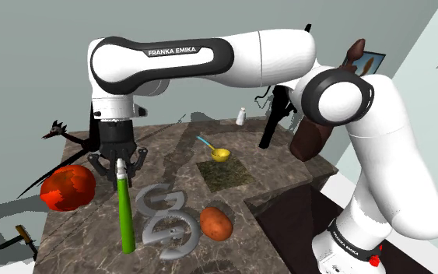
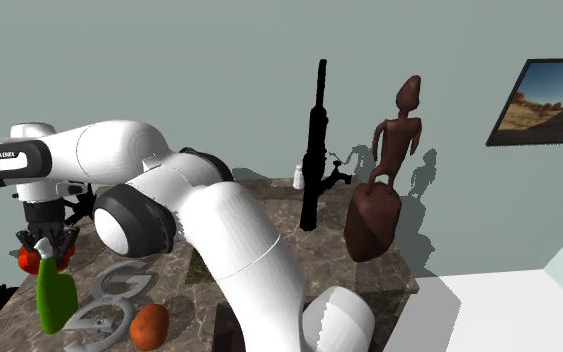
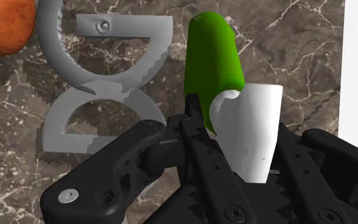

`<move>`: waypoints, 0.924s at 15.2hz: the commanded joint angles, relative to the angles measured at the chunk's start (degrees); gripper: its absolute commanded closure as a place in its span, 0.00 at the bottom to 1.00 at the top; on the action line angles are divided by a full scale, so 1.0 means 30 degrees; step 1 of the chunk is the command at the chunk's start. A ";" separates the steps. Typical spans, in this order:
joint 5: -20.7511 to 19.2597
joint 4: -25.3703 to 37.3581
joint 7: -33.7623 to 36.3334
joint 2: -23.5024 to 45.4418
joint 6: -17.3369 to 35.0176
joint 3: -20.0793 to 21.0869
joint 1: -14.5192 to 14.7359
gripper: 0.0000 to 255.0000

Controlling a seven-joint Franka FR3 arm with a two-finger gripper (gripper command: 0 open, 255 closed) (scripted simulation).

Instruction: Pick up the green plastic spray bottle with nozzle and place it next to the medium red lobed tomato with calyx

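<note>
My gripper (image 1: 120, 165) is shut on the white nozzle (image 3: 250, 127) of the green spray bottle (image 1: 127, 212). The bottle hangs down from the fingers over the dark marble table (image 1: 271, 183), almost upright. In the wrist view its green body (image 3: 214, 57) reaches away from the gripper (image 3: 241, 137) toward the marble. I cannot tell whether its base touches the table. The red lobed tomato (image 1: 68, 187) lies close by, toward the shoulder view's left. In the second exterior view the bottle (image 2: 54, 295) hangs under the gripper (image 2: 47, 245), and the tomato (image 2: 27, 260) peeks out behind it.
Two grey G-shaped pieces (image 1: 162, 216) lie right beside the bottle, with an orange-brown potato (image 1: 215, 223) past them. A yellow scoop (image 1: 219, 153) and dark mat (image 1: 223, 173) sit mid-table. A white shaker (image 1: 241, 117), a black object (image 2: 314, 150) and a brown statue (image 2: 381, 190) stand at the back.
</note>
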 commanded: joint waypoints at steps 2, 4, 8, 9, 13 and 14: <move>-0.0050 -0.0695 -0.0211 0.0379 0.0659 -0.0066 0.0039 1.00; -0.0052 -0.0947 -0.0331 0.0530 0.1044 -0.0100 0.0055 1.00; -0.0042 -0.1426 -0.0606 0.0938 0.1890 -0.0203 0.0118 1.00; -0.0023 -0.1425 -0.0615 0.0935 0.1887 -0.0231 0.0137 1.00; 0.0026 -0.1423 -0.0639 0.0928 0.1880 -0.0303 0.0184 1.00; 0.0046 -0.1422 -0.0648 0.0925 0.1877 -0.0331 0.0203 1.00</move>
